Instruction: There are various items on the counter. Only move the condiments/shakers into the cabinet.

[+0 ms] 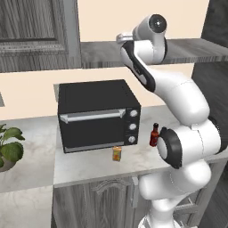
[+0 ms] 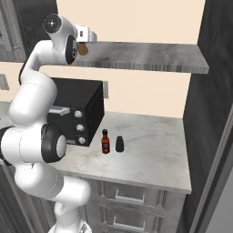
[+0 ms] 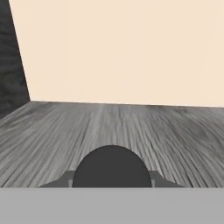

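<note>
A grey wood-grain shelf board [image 3: 131,131] of the dark wall cabinet runs to a cream back wall. My gripper [image 2: 83,48] is clamped on the tan-orange shaker with the round black cap [image 3: 112,168], upright, over the board near its left end; I judge it low over the wood, though I cannot tell whether it touches. Setting it down means going straight down, the shaker's long axis vertical. Below, on the pale marbled counter [image 2: 154,150], the slim red sauce bottle [image 2: 105,142] and short black shaker [image 2: 119,144] stand just beside each other, right of the black toaster oven [image 1: 95,113]; the tiny orange-yellow carton [image 1: 116,153] stands near the counter's front edge.
</note>
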Controlling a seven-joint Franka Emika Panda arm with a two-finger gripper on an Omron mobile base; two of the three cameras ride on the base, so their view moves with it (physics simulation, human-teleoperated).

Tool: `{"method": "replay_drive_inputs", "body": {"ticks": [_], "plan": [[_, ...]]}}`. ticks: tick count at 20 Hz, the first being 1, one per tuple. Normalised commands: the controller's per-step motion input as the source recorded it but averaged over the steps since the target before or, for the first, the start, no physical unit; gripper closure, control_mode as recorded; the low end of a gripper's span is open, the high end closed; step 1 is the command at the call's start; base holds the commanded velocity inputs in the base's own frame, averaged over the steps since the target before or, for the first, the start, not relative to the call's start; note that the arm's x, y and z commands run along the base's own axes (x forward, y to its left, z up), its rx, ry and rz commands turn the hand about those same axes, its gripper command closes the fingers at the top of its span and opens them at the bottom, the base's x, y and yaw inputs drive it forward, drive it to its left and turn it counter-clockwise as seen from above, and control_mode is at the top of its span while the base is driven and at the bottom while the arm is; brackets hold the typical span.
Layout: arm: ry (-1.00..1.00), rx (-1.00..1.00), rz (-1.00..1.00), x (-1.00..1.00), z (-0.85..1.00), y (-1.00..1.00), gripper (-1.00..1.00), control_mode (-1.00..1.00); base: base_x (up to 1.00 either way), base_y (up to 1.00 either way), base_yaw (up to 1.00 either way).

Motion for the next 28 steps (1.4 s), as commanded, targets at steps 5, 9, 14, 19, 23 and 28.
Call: {"method": "replay_drive_inputs", "body": {"ticks": [5,9,14,19,23,28], "plan": [[0.06,0.00,0.00,0.20,-0.27,0.00,-1.00,-1.00,0.00,0.00,0.00],[0.02,0.00,0.00,0.10,-0.28,0.00,-1.00,-1.00,0.00,0.00,0.00],[-0.02,0.00,0.00,0.08,-0.08,0.00,-1.00,-1.00,0.00,0.00,0.00],[-0.17,0.00,0.00,-0.21,0.00,-0.08,-1.00,-1.00,0.00,0.00,0.00],[-0.12,0.00,0.00,0.00,-0.01,-0.05,-1.00,-1.00,0.00,0.00,0.00],[-0.04,0.00,0.00,-0.02,0.05,-0.03,-1.00,-1.00,0.00,0.00,0.00]]}}
